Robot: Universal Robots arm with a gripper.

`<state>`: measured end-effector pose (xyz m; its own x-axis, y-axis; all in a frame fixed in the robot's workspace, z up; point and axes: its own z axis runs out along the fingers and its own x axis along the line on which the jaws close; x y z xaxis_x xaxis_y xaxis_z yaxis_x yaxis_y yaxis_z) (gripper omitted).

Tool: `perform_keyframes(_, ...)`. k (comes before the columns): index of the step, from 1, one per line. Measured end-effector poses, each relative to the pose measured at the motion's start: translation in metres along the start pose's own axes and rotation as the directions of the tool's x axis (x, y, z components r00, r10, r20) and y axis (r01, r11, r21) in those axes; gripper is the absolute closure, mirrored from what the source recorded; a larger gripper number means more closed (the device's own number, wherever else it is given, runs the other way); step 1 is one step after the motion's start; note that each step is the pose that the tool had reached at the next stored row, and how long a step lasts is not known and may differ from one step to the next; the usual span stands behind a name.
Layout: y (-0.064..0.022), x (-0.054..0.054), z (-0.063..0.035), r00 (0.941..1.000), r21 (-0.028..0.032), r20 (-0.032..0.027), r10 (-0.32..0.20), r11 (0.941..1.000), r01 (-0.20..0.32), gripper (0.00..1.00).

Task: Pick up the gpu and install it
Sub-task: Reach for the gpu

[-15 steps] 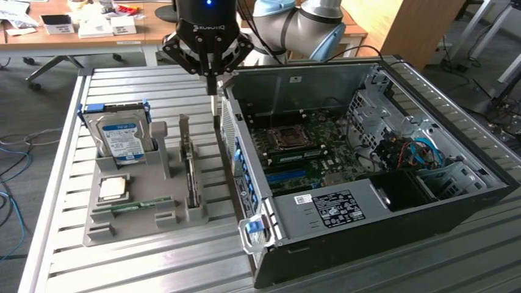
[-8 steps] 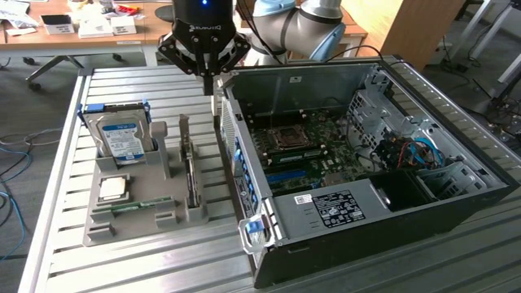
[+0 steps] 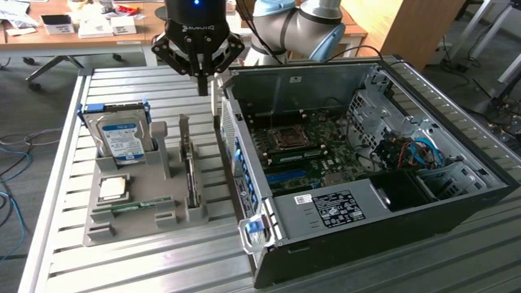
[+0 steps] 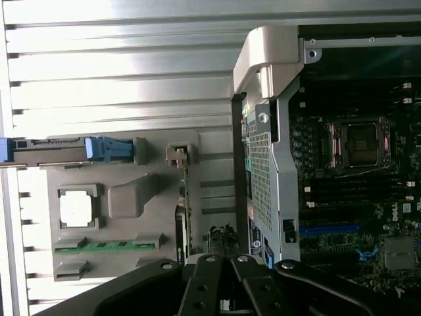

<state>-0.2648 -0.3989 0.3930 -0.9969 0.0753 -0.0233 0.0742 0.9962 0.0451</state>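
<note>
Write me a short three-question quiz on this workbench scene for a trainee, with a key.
1. True or false: the gpu stands on edge in the grey holder.
2. Which part lies flat next to the memory stick? A) hard drive B) processor chip C) fan
3. Fill in: the claw hangs above the gap between the holder and the computer ____.
Key: 1 true; 2 B; 3 case.
</note>
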Motion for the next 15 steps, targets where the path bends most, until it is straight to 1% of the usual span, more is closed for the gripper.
perform_keyframes(15, -0.0011, 0.015, -0.0004, 1.0000, 0.0000, 0.0000, 0.000, 1.0000, 0.000, 0.89)
